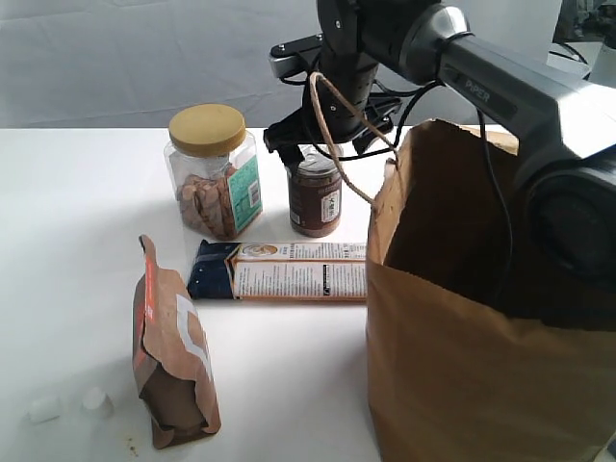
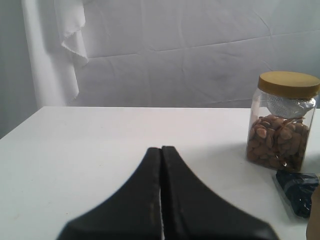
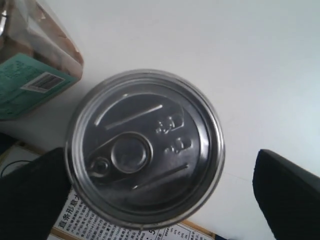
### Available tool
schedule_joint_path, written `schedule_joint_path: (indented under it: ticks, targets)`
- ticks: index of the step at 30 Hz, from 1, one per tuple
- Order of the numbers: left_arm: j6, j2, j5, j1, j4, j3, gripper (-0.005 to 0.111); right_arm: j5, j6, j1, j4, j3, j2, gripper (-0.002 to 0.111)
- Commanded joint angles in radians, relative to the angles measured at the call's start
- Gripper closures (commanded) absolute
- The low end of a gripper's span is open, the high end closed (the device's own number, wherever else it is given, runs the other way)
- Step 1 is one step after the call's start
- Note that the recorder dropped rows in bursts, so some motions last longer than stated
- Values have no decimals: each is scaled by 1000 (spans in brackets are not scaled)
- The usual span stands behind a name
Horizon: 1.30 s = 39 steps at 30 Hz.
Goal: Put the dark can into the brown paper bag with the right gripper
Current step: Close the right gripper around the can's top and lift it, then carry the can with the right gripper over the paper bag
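My black right gripper [image 3: 157, 167] hangs spread wide over the dark can [image 3: 145, 147], a small dark-brown metal cylinder with a silver pull-tab top. It has a finger on either side of the rim and grips nothing yet. One finger looks to be at the rim while the other stands apart, so I judge I should centre before closing.

I come from straight above because neighbours crowd the can. In the exterior view a clear plastic jar with a yellow lid [image 1: 212, 173] stands just beside it at nine o'clock, and a long flat printed carton [image 1: 284, 269] lies close at six o'clock. The can stands upright on the white table [image 1: 77, 212].

The large brown paper bag [image 1: 462, 327], mouth open upward, waits at four o'clock. Its twisted cord handle [image 1: 337, 135] loops in front of my arm, which I must clear when lifting.

My black left gripper [image 2: 161, 195] is pressed closed on nothing, away from the job.
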Motion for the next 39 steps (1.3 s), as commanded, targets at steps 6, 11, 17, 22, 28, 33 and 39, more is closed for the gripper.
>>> schedule_joint_path:
  ticks: [6, 11, 17, 22, 28, 33, 39]
  targets:
    - [-4, -3, -7, -6, 3, 4, 107, -70, -7, 12, -22, 6, 36, 18]
    - [-4, -3, -7, -6, 3, 4, 107, -106, -2, 14, -22, 6, 38, 19]
    - [-4, -3, -7, -6, 3, 4, 107, -71, 42, 14, -33, 6, 41, 53]
    - [-4, -3, -7, -6, 3, 4, 107, -25, 53, 14, -33, 4, 28, 108]
    - [-4, -3, -7, -6, 3, 4, 107, -37, 53, 15, -33, 4, -48, 108]
    - [-4, -3, -7, -6, 3, 4, 107, -37, 53, 16, -51, 4, -131, 108]
    - [-4, -3, -7, -6, 3, 4, 107, -20, 55, 18, -81, 4, -237, 108]
